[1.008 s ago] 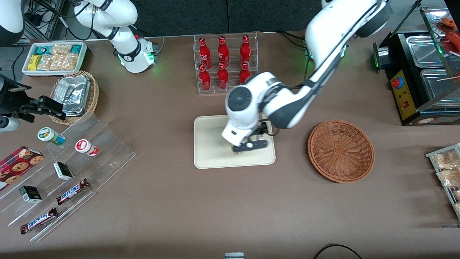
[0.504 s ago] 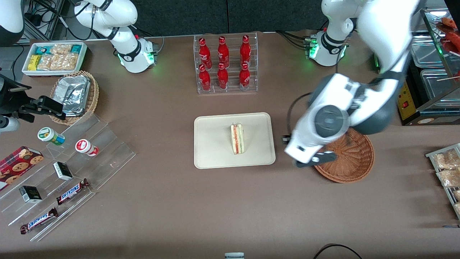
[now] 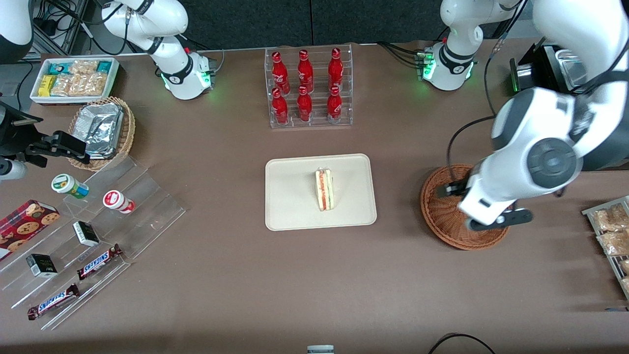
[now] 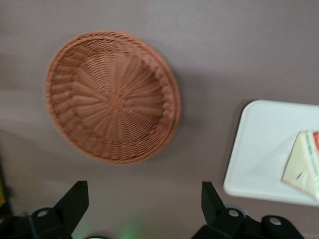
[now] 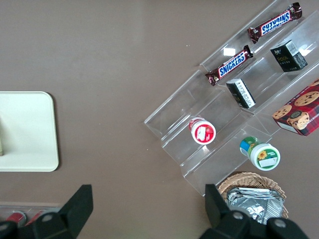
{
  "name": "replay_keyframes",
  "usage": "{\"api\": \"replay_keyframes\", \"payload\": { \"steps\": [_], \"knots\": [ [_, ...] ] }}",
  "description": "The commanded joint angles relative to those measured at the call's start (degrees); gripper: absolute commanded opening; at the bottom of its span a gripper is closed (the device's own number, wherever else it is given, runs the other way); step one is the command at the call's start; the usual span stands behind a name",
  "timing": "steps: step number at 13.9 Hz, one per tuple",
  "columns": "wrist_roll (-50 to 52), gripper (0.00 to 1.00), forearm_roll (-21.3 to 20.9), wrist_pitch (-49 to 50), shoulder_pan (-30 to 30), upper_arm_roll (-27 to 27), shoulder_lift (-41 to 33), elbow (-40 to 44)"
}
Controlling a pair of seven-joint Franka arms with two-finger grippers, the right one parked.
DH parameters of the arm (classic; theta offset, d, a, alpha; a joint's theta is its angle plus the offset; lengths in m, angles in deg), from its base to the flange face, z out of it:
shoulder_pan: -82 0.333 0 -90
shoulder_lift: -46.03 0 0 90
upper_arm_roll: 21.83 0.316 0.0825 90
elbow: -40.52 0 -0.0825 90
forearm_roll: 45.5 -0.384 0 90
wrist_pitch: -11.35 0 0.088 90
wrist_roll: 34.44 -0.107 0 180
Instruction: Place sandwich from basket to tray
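Front view, centre frame: my sandwich (image 3: 324,190) stands on edge on the tray (image 3: 290,196), while at right my gripper (image 3: 484,206), fingers spread and empty, hangs above the bare basket (image 3: 442,216). My one worry is the wedge toppling if the table (image 3: 314,285) gets jolted.

The front view looks steeply down from high above the brown table's near edge, taking in its whole length. The left wrist view faces straight down, well above the round reddish-brown wicker basket (image 4: 112,97), with the open-fingered gripper (image 4: 144,204) at its edge. It shares with the front view that basket (image 3: 444,216) and the flat cream rectangular tray (image 3: 295,196), whose corner (image 4: 264,149) it catches. The right wrist view looks down on the clear acrylic stepped snack stand (image 5: 234,99).
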Motion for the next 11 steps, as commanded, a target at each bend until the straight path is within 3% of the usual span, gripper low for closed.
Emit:
{"api": "replay_keyframes", "payload": {
  "steps": [1, 3, 7, 11],
  "knots": [
    [-11.7, 1.0, 4.4, 5.9, -1.2, 6.6, -7.7, -3.2],
    [-19.6, 1.0, 4.7, 12.4, -1.2, 8.5, -10.8, -3.4],
    [-21.0, 1.0, 9.1, 16.4, -4.0, 16.7, -20.2, -7.3],
    [-21.3, 1.0, 8.4, 18.7, -4.0, 16.8, -27.5, -14.5]
  ]
}}
